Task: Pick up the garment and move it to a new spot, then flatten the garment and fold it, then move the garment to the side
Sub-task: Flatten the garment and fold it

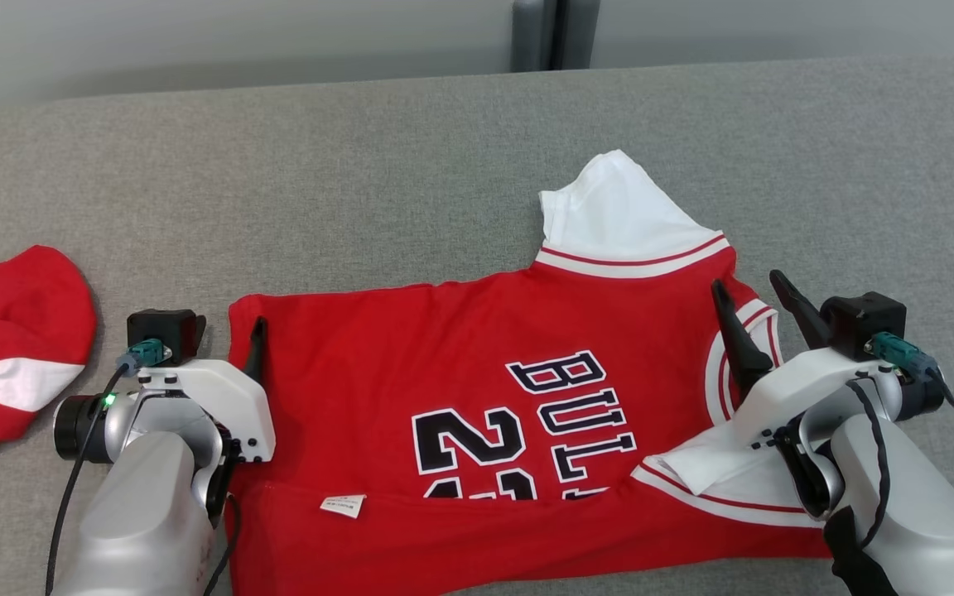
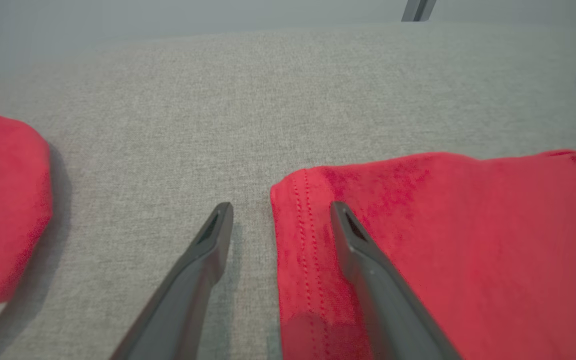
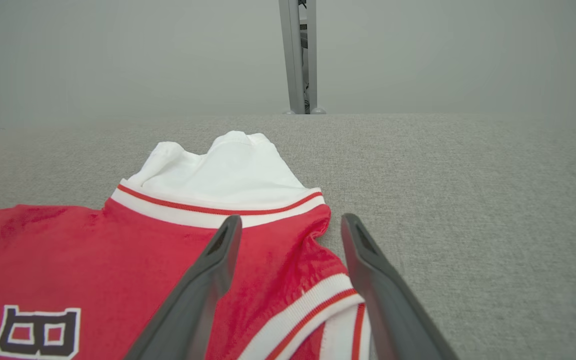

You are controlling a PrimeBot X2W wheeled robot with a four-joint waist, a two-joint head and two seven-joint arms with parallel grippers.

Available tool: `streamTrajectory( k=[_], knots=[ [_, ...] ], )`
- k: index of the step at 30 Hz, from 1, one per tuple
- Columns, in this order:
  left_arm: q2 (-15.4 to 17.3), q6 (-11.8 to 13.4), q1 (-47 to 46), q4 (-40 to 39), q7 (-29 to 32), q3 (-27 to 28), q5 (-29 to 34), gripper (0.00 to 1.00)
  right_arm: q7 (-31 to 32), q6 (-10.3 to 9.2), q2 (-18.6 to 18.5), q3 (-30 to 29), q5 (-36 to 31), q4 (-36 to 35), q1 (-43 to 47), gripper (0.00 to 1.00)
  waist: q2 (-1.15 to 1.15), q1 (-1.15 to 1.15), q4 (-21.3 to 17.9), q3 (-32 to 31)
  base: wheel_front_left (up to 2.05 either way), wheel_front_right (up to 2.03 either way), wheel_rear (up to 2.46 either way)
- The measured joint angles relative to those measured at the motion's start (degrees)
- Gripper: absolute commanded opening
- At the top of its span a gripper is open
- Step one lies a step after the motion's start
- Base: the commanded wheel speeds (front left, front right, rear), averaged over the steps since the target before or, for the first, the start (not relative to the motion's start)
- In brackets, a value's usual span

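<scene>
The jersey [image 1: 444,364] lies spread from centre to 6 o'clock, its near edge folded over. Bare grey surface [image 1: 320,165] runs wide at 12 o'clock. A second red garment [image 1: 5,348] sits apart at 9. My left gripper [image 2: 282,210], spread wide, straddles the hem corner. My right gripper [image 3: 292,220], equally wide, straddles the shoulder edge. Neither grips anything. My forearms rise from 7 and 5.

Slightly glossy cloth jersey [image 1: 460,364], woven tabletop [image 1: 361,182]

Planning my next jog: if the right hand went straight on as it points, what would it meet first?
Probably the shoulder of the red jersey just ahead of the right hand, then bare grey surface; its height above the cloth is unclear.
</scene>
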Motion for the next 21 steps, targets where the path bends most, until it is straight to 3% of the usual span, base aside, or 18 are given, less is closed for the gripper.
streamTrajectory(
  k=[7,8,9,10,21],
  knots=[
    [-0.32,0.07,-3.08,5.41,-1.71,-0.11,-0.47,0.98,0.00,0.00,-0.60,1.45,0.89,-0.02,-2.59,1.00,0.00,0.00,-0.81,2.38,0.00,0.00,0.00],
    [-0.40,0.07,-3.53,5.79,-2.14,-0.31,-0.49,0.63,-0.01,0.00,-0.93,1.65,0.91,-0.04,-3.25,1.00,0.00,0.00,-0.76,2.66,0.00,0.00,0.00],
    [-0.52,0.07,-3.89,6.14,-2.50,-0.57,-0.48,0.47,-0.01,0.00,-1.27,1.76,1.18,0.08,-4.04,1.00,0.00,0.00,-0.64,2.93,0.00,0.00,0.00],
    [-0.64,0.04,-4.26,6.45,-2.92,-0.89,-0.45,0.00,0.00,0.00,-1.58,1.97,1.41,0.29,-4.90,1.00,0.00,0.00,-0.46,3.17,0.00,0.00,0.00],
    [-2.63,-0.45,-8.12,4.09,-5.36,-4.55,0.47,0.00,4.86,0.00,-5.23,7.03,2.30,6.16,-19.21,1.00,0.00,0.00,4.57,6.36,0.00,0.00,0.00]
  ],
)
